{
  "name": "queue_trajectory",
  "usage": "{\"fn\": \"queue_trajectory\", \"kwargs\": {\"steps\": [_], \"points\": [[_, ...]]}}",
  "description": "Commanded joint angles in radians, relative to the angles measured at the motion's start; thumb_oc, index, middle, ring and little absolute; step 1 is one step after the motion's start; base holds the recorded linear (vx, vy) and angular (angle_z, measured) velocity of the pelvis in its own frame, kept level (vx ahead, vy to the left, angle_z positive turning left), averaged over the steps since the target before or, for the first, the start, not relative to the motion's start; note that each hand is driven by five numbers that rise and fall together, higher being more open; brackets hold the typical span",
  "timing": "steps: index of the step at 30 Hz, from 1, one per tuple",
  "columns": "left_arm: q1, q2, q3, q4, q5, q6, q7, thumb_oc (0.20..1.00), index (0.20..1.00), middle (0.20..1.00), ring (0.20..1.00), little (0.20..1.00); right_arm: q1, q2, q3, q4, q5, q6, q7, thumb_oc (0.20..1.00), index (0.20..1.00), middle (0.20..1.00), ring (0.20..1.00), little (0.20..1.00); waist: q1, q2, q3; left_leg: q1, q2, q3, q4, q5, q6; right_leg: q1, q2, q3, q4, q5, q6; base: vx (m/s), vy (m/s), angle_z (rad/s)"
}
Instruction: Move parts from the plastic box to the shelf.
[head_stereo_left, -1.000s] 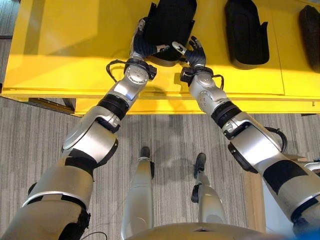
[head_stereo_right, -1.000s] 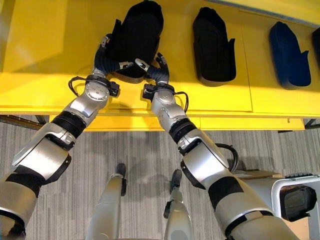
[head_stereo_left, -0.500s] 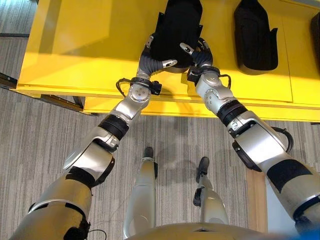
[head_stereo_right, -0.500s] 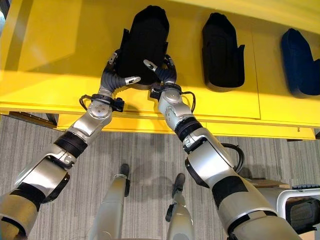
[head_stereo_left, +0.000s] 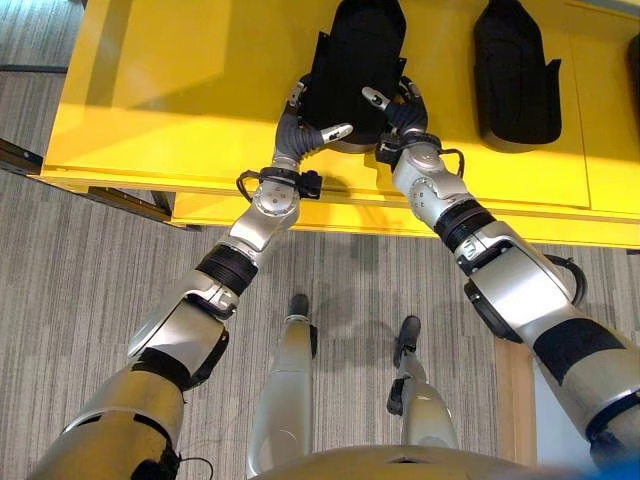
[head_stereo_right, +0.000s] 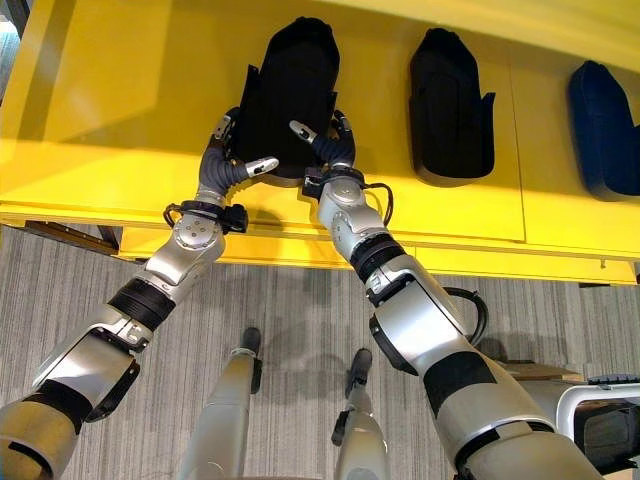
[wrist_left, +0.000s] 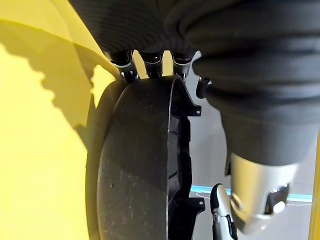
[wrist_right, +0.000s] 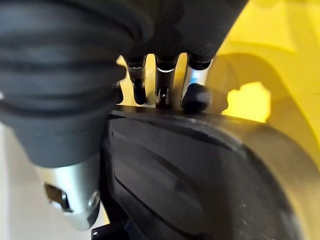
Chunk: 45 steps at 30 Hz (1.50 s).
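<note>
A black part (head_stereo_left: 352, 60) lies on the yellow shelf (head_stereo_left: 180, 100), at about 12 o'clock in the head views, and both hands are on its near end. The left hand (head_stereo_left: 300, 130) comes in from 7 o'clock and sits at the left side of the part. Its fingers lie straight along that edge and the thumb sticks out toward the middle, over the near end of the part. In the left wrist view the fingers (wrist_left: 151, 56) reach over the rim of the part (wrist_left: 140, 165) and touch it with their dark tips, so the hand is not clenched; it presses on the part rather than grasping it.

The right hand (head_stereo_left: 400, 105) comes in from 5 o'clock and sits at the right side of the near end. Its thumb points toward the left hand and its fingers rest against the right edge. In the right wrist view the fingers (wrist_right: 192, 95) stand straight on the edge of the part (wrist_right: 200, 175), released and only touching.

A second black part (head_stereo_left: 515, 70) lies on the shelf at about 1 o'clock, well apart from the hands. A dark blue part (head_stereo_right: 605, 130) lies farther to the right, at about 2 o'clock. The grey striped floor (head_stereo_left: 90, 280) shows below the front edge of the shelf.
</note>
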Motion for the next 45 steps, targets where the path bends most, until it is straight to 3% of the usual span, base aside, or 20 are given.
{"fn": "queue_trajectory", "kwargs": {"steps": [1, 24, 28, 30, 31, 32, 35, 36, 45], "points": [[-0.016, 0.004, -0.053, -0.026, -0.041, -0.005, -0.023, 1.000, 1.000, 1.000, 1.000, 1.000, -0.151, -0.022, -0.019, 0.000, -0.022, -0.014, 0.024, 1.000, 1.000, 1.000, 1.000, 1.000, 0.045, 0.000, 0.089, 0.049, -0.056, 0.057, -0.106, -0.013, 0.002, 0.207, -0.018, 0.000, 0.035, -0.124, 0.036, 0.00, 0.000, 0.00], [0.065, 0.052, -0.013, -0.181, -0.066, -0.042, -0.034, 1.000, 1.000, 1.000, 1.000, 1.000, -0.254, -0.100, 0.029, 0.000, -0.057, -0.023, 0.029, 1.000, 1.000, 1.000, 1.000, 1.000, 0.063, -0.019, 0.064, 0.058, -0.064, 0.050, -0.113, -0.021, 0.003, 0.228, -0.015, 0.000, 0.026, -0.118, 0.036, 0.00, -0.001, 0.00], [0.057, 0.097, 0.025, -0.225, -0.038, -0.055, -0.015, 1.000, 1.000, 1.000, 1.000, 1.000, -0.270, -0.139, 0.034, -0.010, -0.062, -0.024, 0.030, 1.000, 1.000, 1.000, 1.000, 1.000, 0.061, -0.021, 0.063, 0.064, -0.061, 0.052, -0.115, -0.021, 0.001, 0.230, -0.013, 0.000, 0.029, -0.120, 0.038, 0.00, -0.008, 0.00], [0.048, 0.166, 0.080, -0.264, -0.006, -0.072, 0.011, 1.000, 1.000, 1.000, 1.000, 1.000, -0.280, -0.184, 0.036, -0.025, -0.056, -0.025, 0.032, 1.000, 1.000, 1.000, 1.000, 1.000, 0.059, -0.022, 0.061, 0.071, -0.056, 0.054, -0.116, -0.022, -0.002, 0.232, -0.009, 0.003, 0.030, -0.126, 0.038, -0.06, -0.009, 0.00], [0.047, 0.217, 0.121, -0.283, 0.009, -0.086, 0.025, 1.000, 1.000, 1.000, 1.000, 1.000, -0.281, -0.211, 0.036, -0.037, -0.056, -0.023, 0.035, 1.000, 1.000, 1.000, 1.000, 1.000, 0.057, -0.023, 0.063, 0.067, -0.055, 0.062, -0.125, 0.013, 0.002, 0.221, -0.012, 0.001, 0.034, -0.115, 0.035, -0.04, -0.030, -0.01], [0.047, 0.231, 0.133, -0.290, 0.012, -0.090, 0.029, 1.000, 1.000, 1.000, 1.000, 1.000, -0.280, -0.215, 0.037, -0.044, -0.055, -0.023, 0.038, 1.000, 1.000, 1.000, 1.000, 1.000, 0.058, -0.025, 0.056, 0.078, -0.053, 0.055, -0.124, -0.017, -0.005, 0.231, -0.007, 0.005, 0.030, -0.129, 0.037, -0.04, -0.029, -0.03], [0.043, 0.293, 0.179, -0.309, 0.024, -0.106, 0.044, 1.000, 1.000, 1.000, 1.000, 1.000, -0.280, -0.238, 0.043, -0.070, -0.057, -0.025, 0.047, 1.000, 1.000, 1.000, 1.000, 1.000, 0.055, -0.025, 0.046, 0.087, -0.047, 0.057, -0.130, -0.016, -0.007, 0.233, -0.005, 0.007, 0.029, -0.135, 0.036, -0.02, -0.009, -0.01], [0.056, 0.329, 0.212, -0.324, 0.031, -0.115, 0.050, 1.000, 1.000, 1.000, 1.000, 1.000, -0.280, -0.256, 0.048, -0.088, -0.070, -0.024, 0.052, 1.000, 1.000, 1.000, 1.000, 1.000, 0.053, -0.025, 0.050, 0.082, -0.048, 0.066, -0.133, 0.015, -0.003, 0.227, -0.008, 0.005, 0.034, -0.125, 0.033, -0.11, 0.016, -0.02], [0.197, 0.395, 0.380, -0.429, 0.030, -0.149, 0.062, 1.000, 1.000, 1.000, 1.000, 1.000, -0.232, -0.347, 0.023, -0.193, -0.081, -0.035, 0.065, 1.000, 1.000, 1.000, 1.000, 1.000, 0.042, -0.020, 0.039, 0.120, -0.047, 0.069, -0.152, 0.023, -0.005, 0.230, -0.006, 0.013, 0.048, -0.137, 0.023, -0.02, 0.001, 0.00]]}}
